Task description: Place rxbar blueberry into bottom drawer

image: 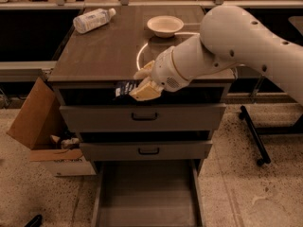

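My gripper (142, 82) hangs just in front of the cabinet's top edge, above the upper drawers, and is shut on the rxbar blueberry (123, 89). The dark navy bar sticks out to the left of the pale fingers (144, 91). Far below, the bottom drawer (147, 202) is pulled out toward the camera, its flat grey-brown floor bare between the side rails. The white arm reaches in from the right.
On the cabinet top (104, 51) lie a clear plastic bottle (93, 20) at the back left and a pale bowl (164, 25) at the back. Two closed drawers with black handles (144, 117) sit above. An open cardboard box (42, 126) stands left of the cabinet.
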{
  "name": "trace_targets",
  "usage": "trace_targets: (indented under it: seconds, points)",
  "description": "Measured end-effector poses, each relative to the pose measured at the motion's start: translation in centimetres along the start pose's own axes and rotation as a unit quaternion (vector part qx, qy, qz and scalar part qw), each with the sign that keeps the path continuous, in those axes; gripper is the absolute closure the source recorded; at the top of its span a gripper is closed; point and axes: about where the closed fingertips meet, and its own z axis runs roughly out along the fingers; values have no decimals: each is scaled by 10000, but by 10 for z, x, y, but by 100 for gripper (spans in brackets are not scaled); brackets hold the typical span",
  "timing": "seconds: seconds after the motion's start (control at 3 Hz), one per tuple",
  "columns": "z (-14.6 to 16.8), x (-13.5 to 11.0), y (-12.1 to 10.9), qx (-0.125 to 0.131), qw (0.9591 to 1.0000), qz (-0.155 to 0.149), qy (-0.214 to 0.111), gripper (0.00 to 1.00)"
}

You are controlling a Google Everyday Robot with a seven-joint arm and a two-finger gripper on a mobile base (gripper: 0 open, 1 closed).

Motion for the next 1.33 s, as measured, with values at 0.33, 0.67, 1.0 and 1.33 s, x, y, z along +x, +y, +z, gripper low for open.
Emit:
trace_targets:
  seconds: [0.33,0.67,1.0,1.33]
  points:
    - [0,-1,-1,0,10000,-11,-6,100]
    - [12,5,5,-121,9998,-1,127,100]
    - [41,35,29,-323,9993,142,-94,100]
    - [81,94,71,-563,9959,491,-503,100]
